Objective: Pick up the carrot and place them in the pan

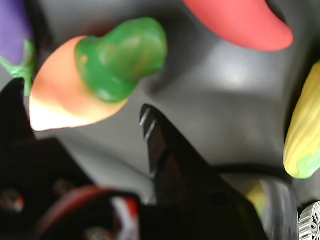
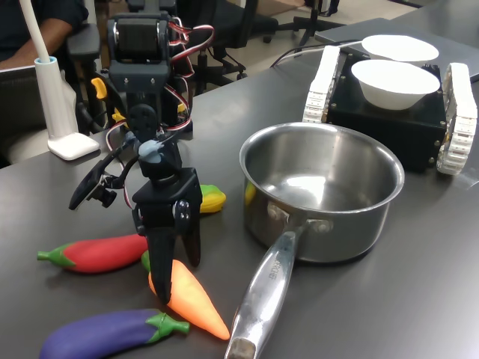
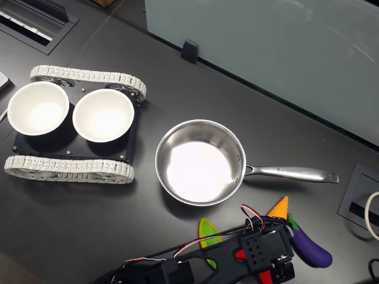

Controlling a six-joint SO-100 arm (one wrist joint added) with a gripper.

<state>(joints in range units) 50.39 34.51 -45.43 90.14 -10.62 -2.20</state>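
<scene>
The orange carrot (image 2: pixel 193 301) with a green stem end (image 1: pixel 122 55) lies on the dark table, just left of the pan's handle (image 2: pixel 266 292) in the first exterior view. My gripper (image 2: pixel 178 275) points down at a slight tilt over the carrot's thick end and is open. One black finger (image 1: pixel 155 140) stands beside the stem and the other is on the carrot's far side, so the carrot sits between them. I cannot tell whether they touch it. The steel pan (image 2: pixel 337 232) stands empty to the right in the first exterior view. In the second exterior view only the carrot's tip (image 3: pixel 279 207) shows past the arm.
A red chili (image 2: pixel 101 253), a purple eggplant (image 2: pixel 105 333) and a yellow corn cob (image 2: pixel 212 199) lie close around the gripper. Two white bowls (image 2: pixel 393 81) rest on a black tracked base behind the pan. A white lamp base (image 2: pixel 69 142) and a person's arm (image 2: pixel 41 30) are at the back left.
</scene>
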